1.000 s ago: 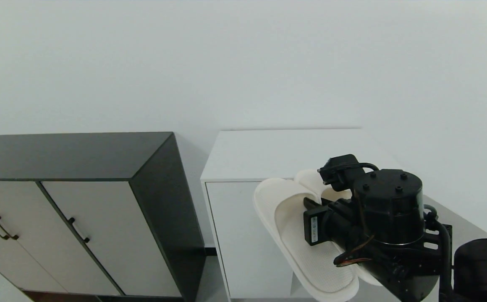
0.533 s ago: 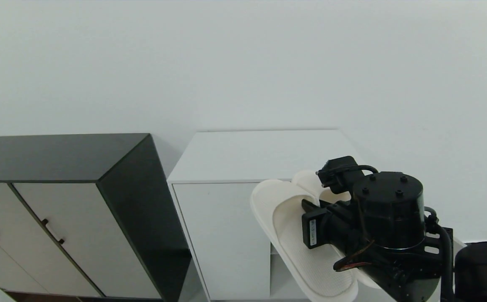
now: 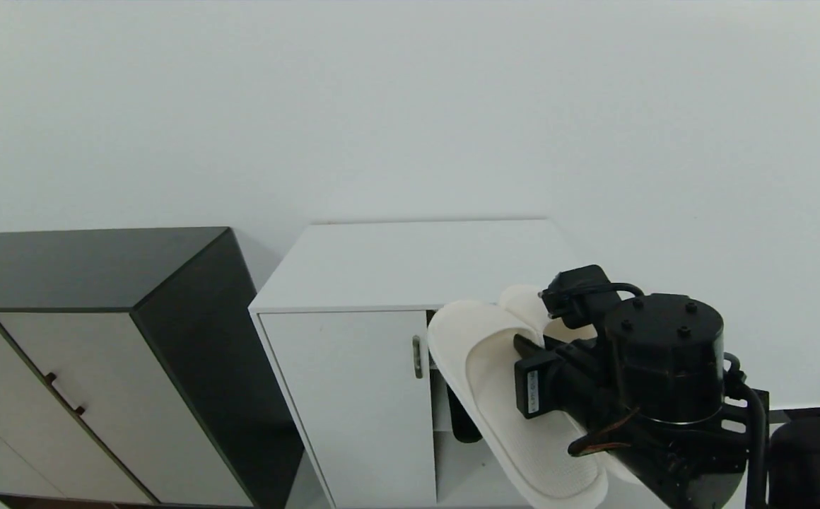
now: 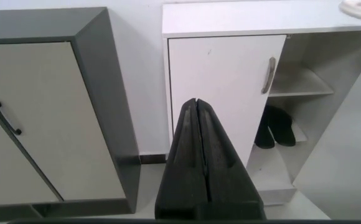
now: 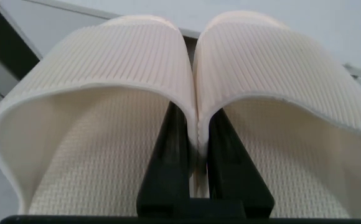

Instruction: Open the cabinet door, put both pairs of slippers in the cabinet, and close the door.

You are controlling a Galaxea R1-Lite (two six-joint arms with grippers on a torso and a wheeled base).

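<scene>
A pair of white slippers (image 3: 495, 382) (image 5: 131, 93) hangs side by side in front of the white cabinet (image 3: 410, 261) (image 4: 230, 74). My right gripper (image 3: 526, 350) (image 5: 196, 124) is shut on their two inner walls, pressed together. The cabinet's left door, with a metal handle (image 3: 417, 356) (image 4: 269, 74), is closed. Its right half stands open, showing a shelf (image 4: 299, 84) and a dark pair of slippers (image 4: 275, 127) (image 3: 461, 424) on the lower level. My left gripper (image 4: 196, 102) is shut on nothing, held low before the closed door.
A black cabinet with grey doors (image 3: 99, 268) (image 4: 43, 112) stands close to the left of the white one. The white cabinet's right door (image 4: 355, 155) is swung outward beside the open compartment. A plain wall rises behind both.
The whole head view has shifted, so both cabinets sit further left in it and the handle and open compartment have come into sight. The right gripper keeps its hold on the white slippers.
</scene>
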